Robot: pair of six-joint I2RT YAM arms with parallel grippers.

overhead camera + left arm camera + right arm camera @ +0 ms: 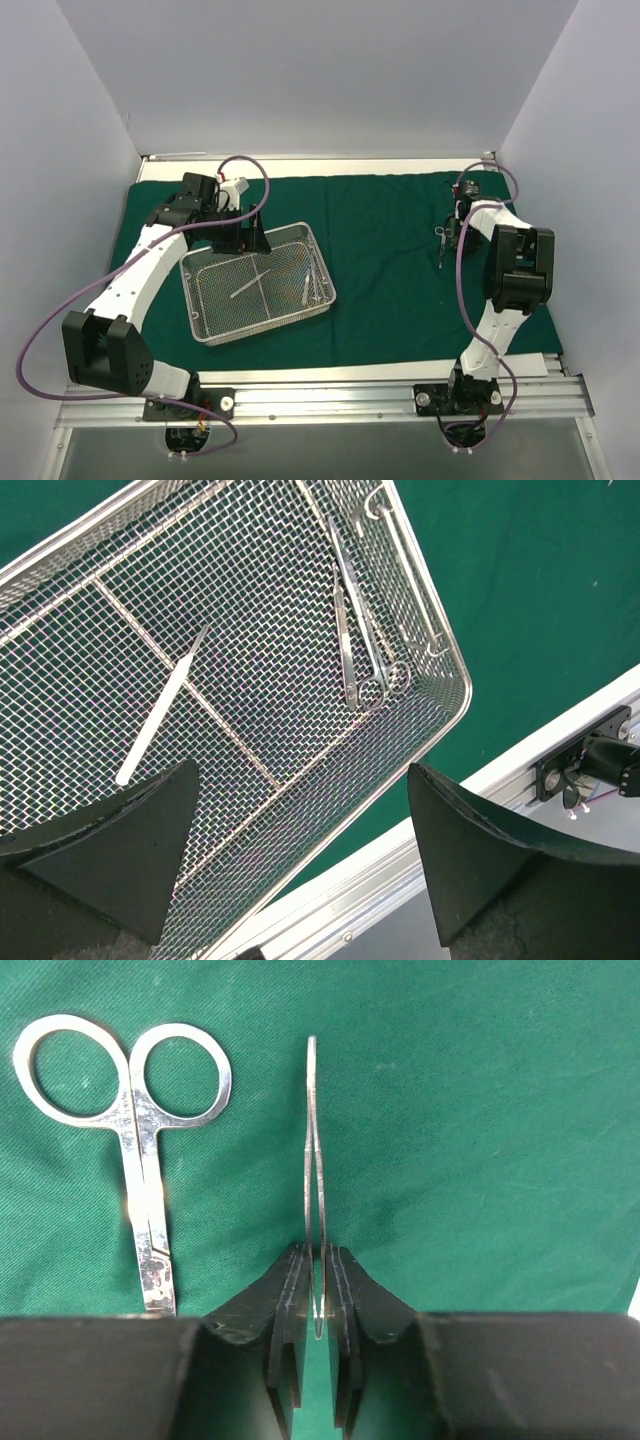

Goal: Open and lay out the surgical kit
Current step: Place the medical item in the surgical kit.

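- Left gripper hung over the far left edge of the tray, fingers spread wide, nothing between them.
- Tray sat at an angle on the left half of the green cloth, near its front edge. The wire mesh and one divider bar showed clearly in the left wrist view.
- One thin pale tool lay diagonally on the mesh, mid-tray, across the divider.
- A few slim metal tools lay bunched side by side at the tray's right end, along the rim. Exact type and count couldn't be made out.
- Cloth was spread flat, covering most of the table.
- Right gripper was down at the far right part of the cloth, fingers pinched on the tweezers, which pointed straight away from the wrist camera.
- Couldn't tell whether the tweezers touched the cloth.
- Scissors lay shut on the cloth just beside the tweezers, not touching them, loops away from the gripper.
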